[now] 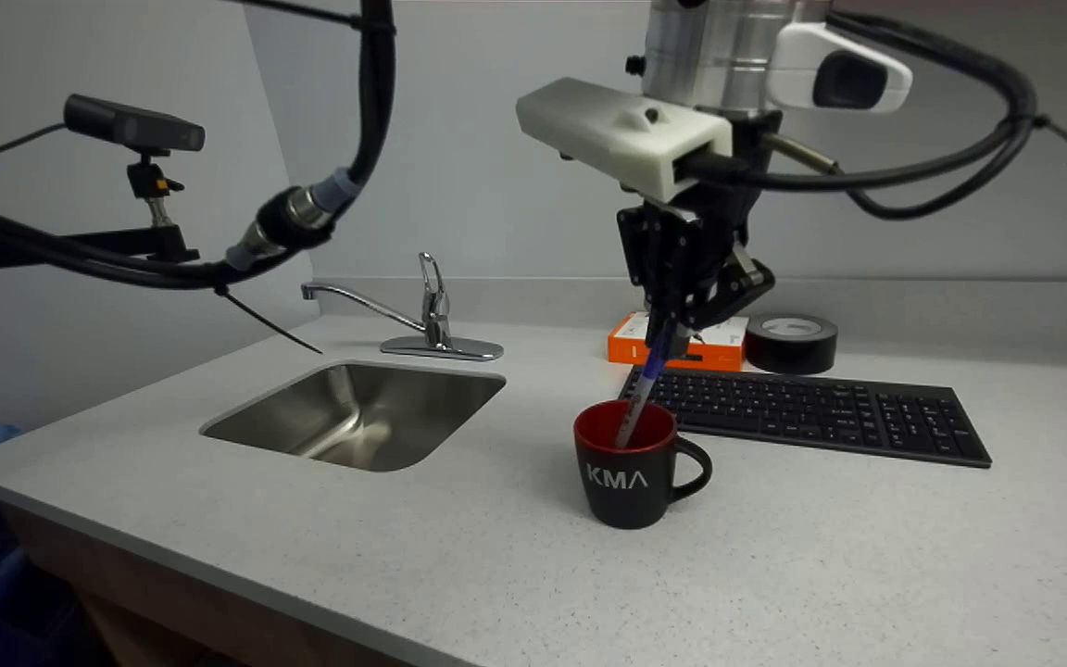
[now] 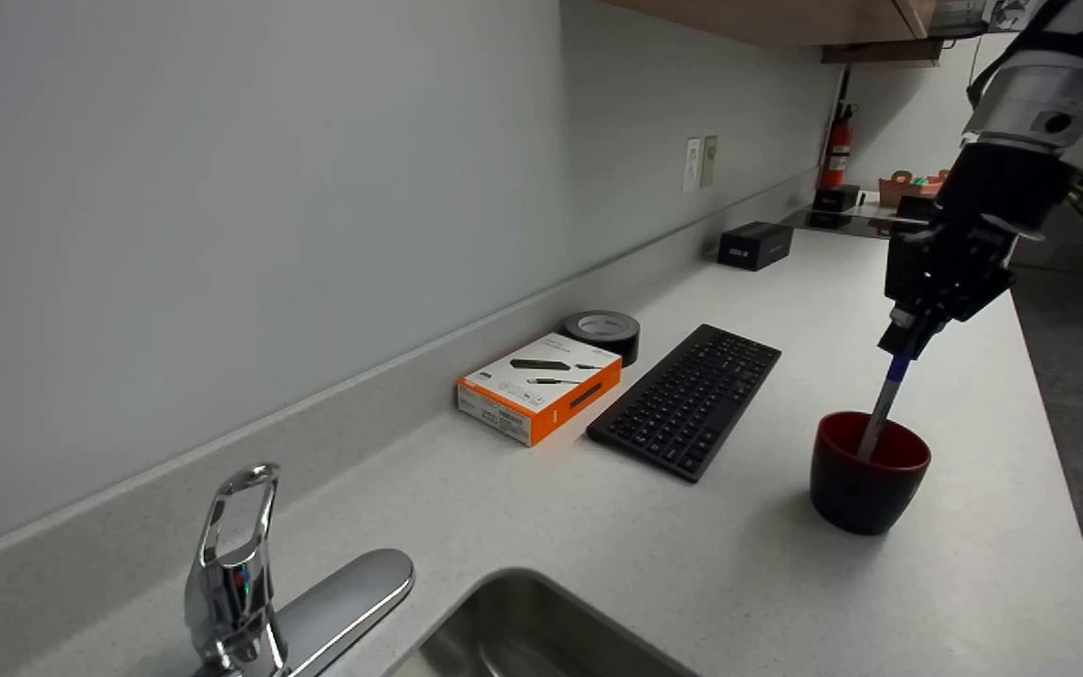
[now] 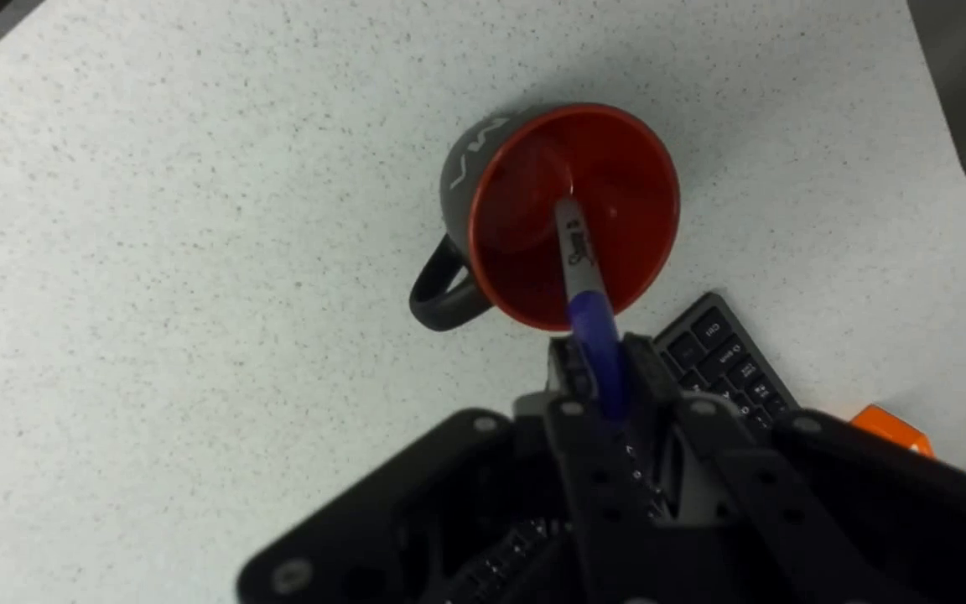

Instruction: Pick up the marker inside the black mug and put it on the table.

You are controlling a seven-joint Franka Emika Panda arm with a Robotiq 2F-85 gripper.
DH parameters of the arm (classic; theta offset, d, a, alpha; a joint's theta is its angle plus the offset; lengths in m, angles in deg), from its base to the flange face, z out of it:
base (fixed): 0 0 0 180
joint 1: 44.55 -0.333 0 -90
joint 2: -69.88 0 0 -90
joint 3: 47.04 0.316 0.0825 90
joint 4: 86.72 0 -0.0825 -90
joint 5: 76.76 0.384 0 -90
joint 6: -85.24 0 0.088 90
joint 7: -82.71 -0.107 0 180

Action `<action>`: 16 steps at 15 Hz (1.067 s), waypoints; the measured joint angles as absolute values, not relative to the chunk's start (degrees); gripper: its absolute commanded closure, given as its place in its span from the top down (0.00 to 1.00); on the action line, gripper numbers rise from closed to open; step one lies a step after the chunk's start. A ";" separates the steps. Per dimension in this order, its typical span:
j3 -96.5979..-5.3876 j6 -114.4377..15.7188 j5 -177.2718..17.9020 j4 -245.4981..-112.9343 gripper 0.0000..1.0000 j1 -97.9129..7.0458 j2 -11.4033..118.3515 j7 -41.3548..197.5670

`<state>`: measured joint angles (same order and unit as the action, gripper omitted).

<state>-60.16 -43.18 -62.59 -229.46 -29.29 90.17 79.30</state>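
Note:
The black mug with a red inside [image 1: 626, 505] stands upright on the counter. It also shows in an exterior view [image 2: 861, 498] and in the wrist view [image 3: 642, 201]. The grey marker with a blue cap [image 1: 637, 408] leans in the mug, cap end up. Its lower end is inside the mug in the wrist view [image 3: 581, 260]. My gripper [image 1: 670, 341] is above the mug, with its fingers closed on both sides of the blue cap, as the wrist view shows [image 3: 602, 361]. The marker's top end is partly hidden between the fingers.
A black keyboard [image 1: 802, 408] lies behind the mug. An orange and white box [image 2: 541, 381] and a black tape roll [image 2: 603, 334] stand near the wall. A sink [image 1: 376, 417] with a chrome faucet [image 1: 436, 320] is beside them. The counter's front edge [image 1: 219, 565] runs along the near side.

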 measured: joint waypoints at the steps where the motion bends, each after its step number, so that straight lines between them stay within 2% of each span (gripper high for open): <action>1: -59.82 -43.17 -63.26 -229.90 0.04 -29.30 91.88 79.31; 10: -54.65 -37.29 -65.65 -234.58 0.04 -32.71 106.81 82.06; 16: -47.31 -39.74 -68.41 -239.78 0.04 -36.55 104.42 79.81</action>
